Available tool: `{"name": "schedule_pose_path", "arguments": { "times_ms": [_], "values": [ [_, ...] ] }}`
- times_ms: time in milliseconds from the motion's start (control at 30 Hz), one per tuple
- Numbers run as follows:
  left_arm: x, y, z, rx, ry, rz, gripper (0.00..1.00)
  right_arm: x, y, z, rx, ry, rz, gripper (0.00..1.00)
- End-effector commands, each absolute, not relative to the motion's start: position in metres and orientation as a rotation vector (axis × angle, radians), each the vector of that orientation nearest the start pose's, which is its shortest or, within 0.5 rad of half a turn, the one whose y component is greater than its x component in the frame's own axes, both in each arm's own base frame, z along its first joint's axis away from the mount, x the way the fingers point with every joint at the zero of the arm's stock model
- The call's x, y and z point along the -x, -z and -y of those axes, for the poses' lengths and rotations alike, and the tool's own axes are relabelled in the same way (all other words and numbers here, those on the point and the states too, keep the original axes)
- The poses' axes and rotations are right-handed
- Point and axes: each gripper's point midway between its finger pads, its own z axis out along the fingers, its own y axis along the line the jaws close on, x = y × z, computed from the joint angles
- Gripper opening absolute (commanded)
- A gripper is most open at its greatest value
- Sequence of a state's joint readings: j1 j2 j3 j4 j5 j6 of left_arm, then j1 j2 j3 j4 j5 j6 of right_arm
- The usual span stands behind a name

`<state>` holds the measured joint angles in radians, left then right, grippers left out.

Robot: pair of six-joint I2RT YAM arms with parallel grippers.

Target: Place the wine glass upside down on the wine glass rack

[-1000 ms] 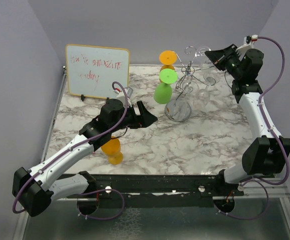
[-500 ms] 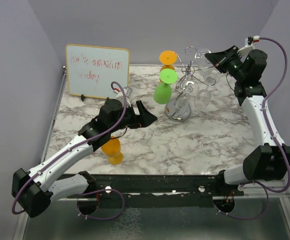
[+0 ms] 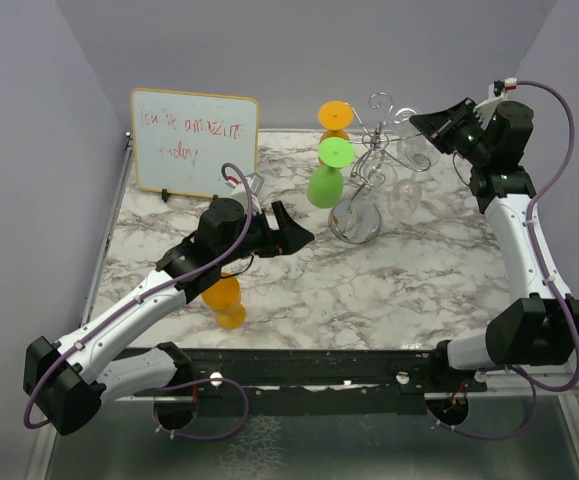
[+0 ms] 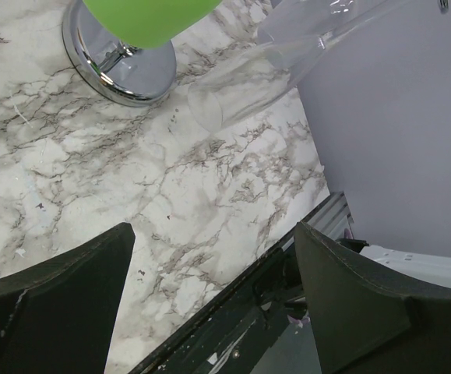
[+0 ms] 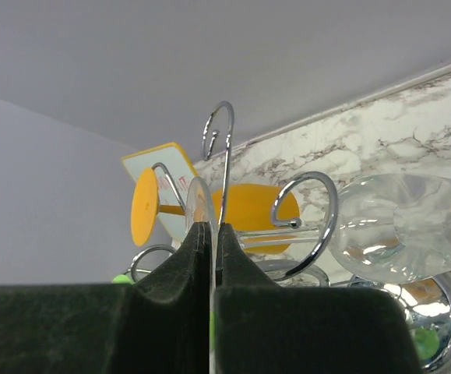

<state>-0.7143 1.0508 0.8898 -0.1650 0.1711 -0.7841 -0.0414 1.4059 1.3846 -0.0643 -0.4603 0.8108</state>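
The wine glass rack [image 3: 370,160] is a silver wire stand with a chrome base [image 3: 357,228] at the back middle of the table. My right gripper [image 3: 432,119] is shut on the round foot [image 5: 197,202] of a clear wine glass [image 3: 416,155], at the rack's upper right arms. In the right wrist view my right gripper [image 5: 211,227] holds the foot edge-on. The glass's stem crosses a curled arm [image 5: 318,210] and its bowl [image 5: 412,226] lies tilted to the right. My left gripper [image 3: 295,232] is open and empty, left of the rack's base; it also shows in the left wrist view [image 4: 212,230].
A green glass [image 3: 326,182] and an orange glass [image 3: 334,117] hang upside down on the rack. Another clear glass [image 4: 252,78] hangs near the base [image 4: 124,74]. An orange glass [image 3: 225,300] stands under my left arm. A whiteboard [image 3: 195,142] leans at the back left.
My right arm has shifted slightly sideways, keeping the clear glass at the rack's arms. The left arm has not moved.
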Motion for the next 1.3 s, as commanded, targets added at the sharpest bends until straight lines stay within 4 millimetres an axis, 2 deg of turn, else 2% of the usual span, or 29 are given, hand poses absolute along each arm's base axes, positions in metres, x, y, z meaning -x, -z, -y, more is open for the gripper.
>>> {"name": "schedule_pose_path", "arguments": {
  "times_ms": [0,267,533,767,933,1067,1267],
  "values": [
    [-0.232,-0.261,0.278,-0.06,1.149,-2.052,0.85,-0.433,-0.402,-0.073,-0.399,-0.878,-1.652,0.01],
    [-0.232,-0.262,0.277,-0.057,1.147,-2.049,0.85,-0.429,-0.411,-0.053,-0.494,-0.787,-1.576,0.01],
    [-0.232,-0.262,0.275,-0.054,1.138,-2.049,0.85,-0.44,-0.407,-0.034,-0.58,-0.698,-1.543,0.01],
    [-0.232,-0.261,0.273,-0.053,1.124,-2.052,0.85,-0.459,-0.403,-0.039,-0.525,-0.706,-1.572,0.01],
    [-0.232,-0.26,0.274,-0.053,1.122,-2.055,0.85,-0.465,-0.396,-0.048,-0.49,-0.745,-1.599,0.02],
    [-0.233,-0.26,0.274,-0.052,1.12,-2.054,0.85,-0.465,-0.396,-0.049,-0.474,-0.747,-1.605,0.08],
    [-0.234,-0.26,0.274,-0.052,1.117,-2.056,0.85,-0.462,-0.397,-0.048,-0.463,-0.726,-1.611,0.28]
  ]
}}
